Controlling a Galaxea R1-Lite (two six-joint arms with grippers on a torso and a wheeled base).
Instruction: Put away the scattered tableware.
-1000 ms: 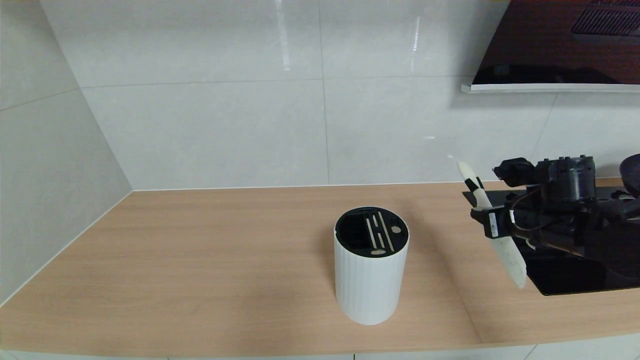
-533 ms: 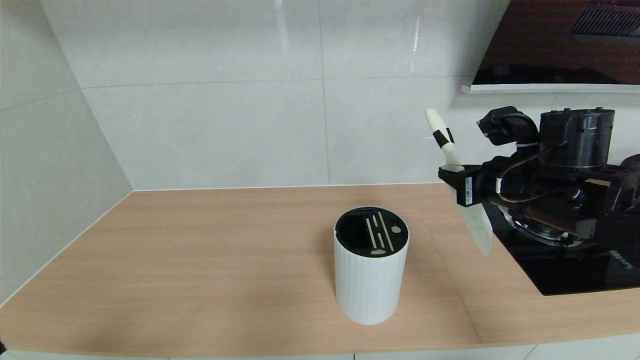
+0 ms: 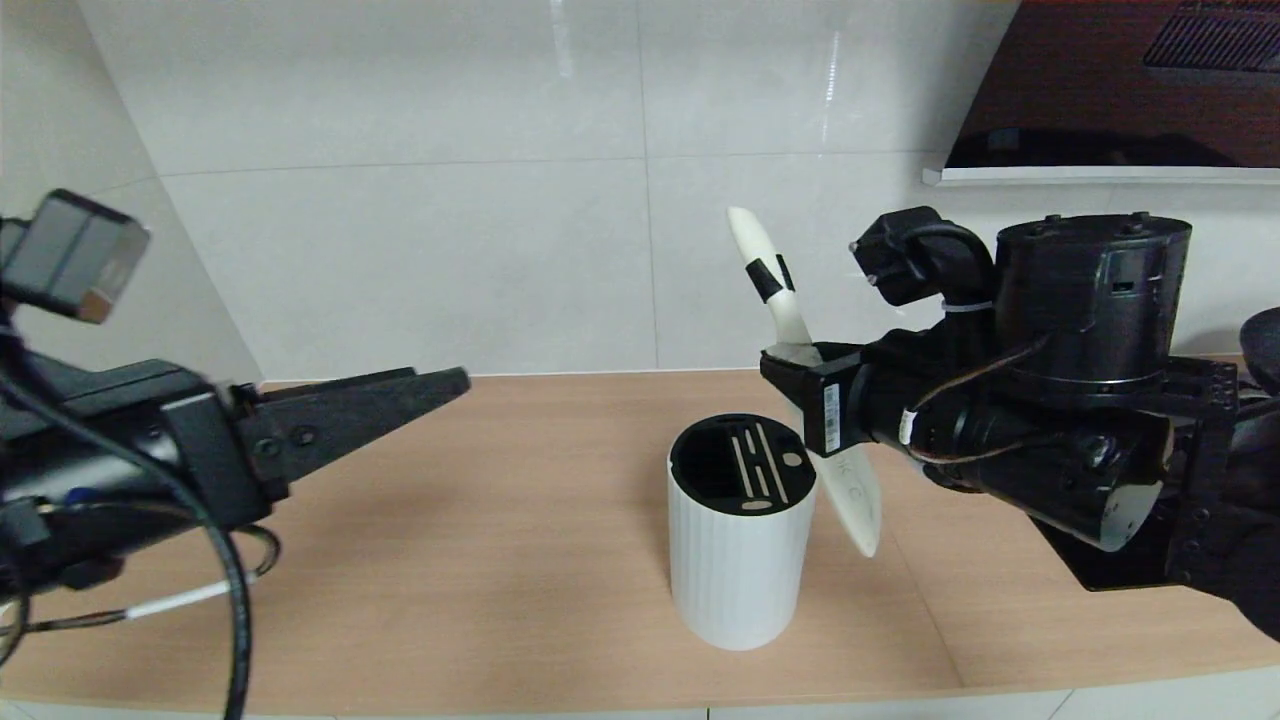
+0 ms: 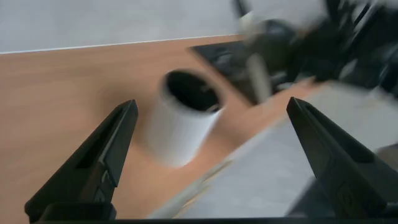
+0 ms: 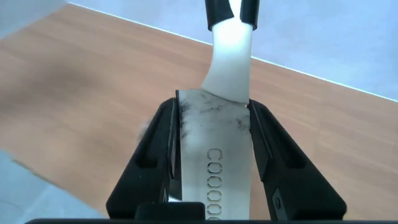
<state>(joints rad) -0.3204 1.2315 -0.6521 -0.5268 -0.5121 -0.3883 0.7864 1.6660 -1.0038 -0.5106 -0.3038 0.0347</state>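
1. Count: 1 white knife, 1 white slotted holder, 2 grippers.
2. Knife axis near upright, tilted; handle up, blade tip down, just beside holder's right side, above counter.
3. R gripper clamped on knife mid-length.
4. L gripper spread wide, empty, left of holder.
5. Vs 0.5 s ago: knife + R arm moved left toward holder; L arm came in.

A white knife hangs tilted, handle up, just beside the upright white ribbed holder on the desk
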